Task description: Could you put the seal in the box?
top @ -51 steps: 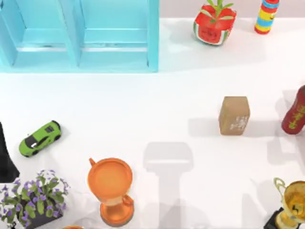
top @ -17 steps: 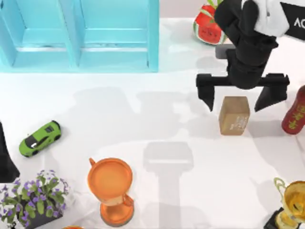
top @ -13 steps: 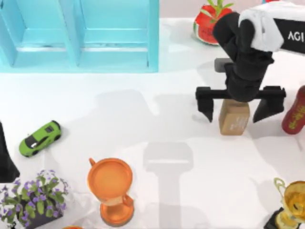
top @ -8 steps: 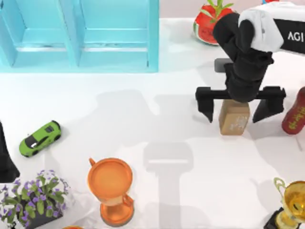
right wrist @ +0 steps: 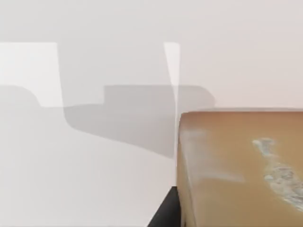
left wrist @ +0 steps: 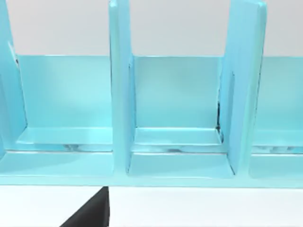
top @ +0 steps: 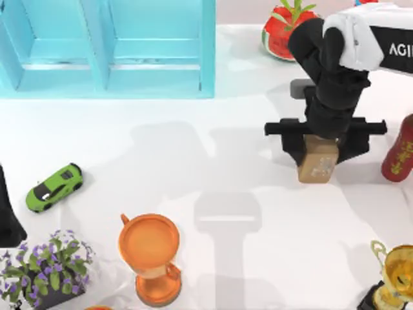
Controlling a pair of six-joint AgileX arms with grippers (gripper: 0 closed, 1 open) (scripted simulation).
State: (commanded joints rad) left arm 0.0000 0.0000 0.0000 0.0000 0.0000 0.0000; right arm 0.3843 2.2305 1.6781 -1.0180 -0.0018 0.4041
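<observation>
Tan seal (top: 316, 165), apparently upright, sits pinched between right gripper (top: 324, 141) fingers.

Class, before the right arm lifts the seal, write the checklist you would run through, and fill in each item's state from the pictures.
1. Right gripper straddles the seal, one finger on each side: ok.
2. Fingers actually pressing the seal's sides: cannot tell; they look close in the top view.
3. Seal standing on the table, apart from the red bottle: ok.
4. Blue box open, compartments free to receive it: ok.
5. Left arm parked at the table's left edge, off the route: ok.
6. Green toy car and orange cup below the direct line to the box: ok.
</observation>
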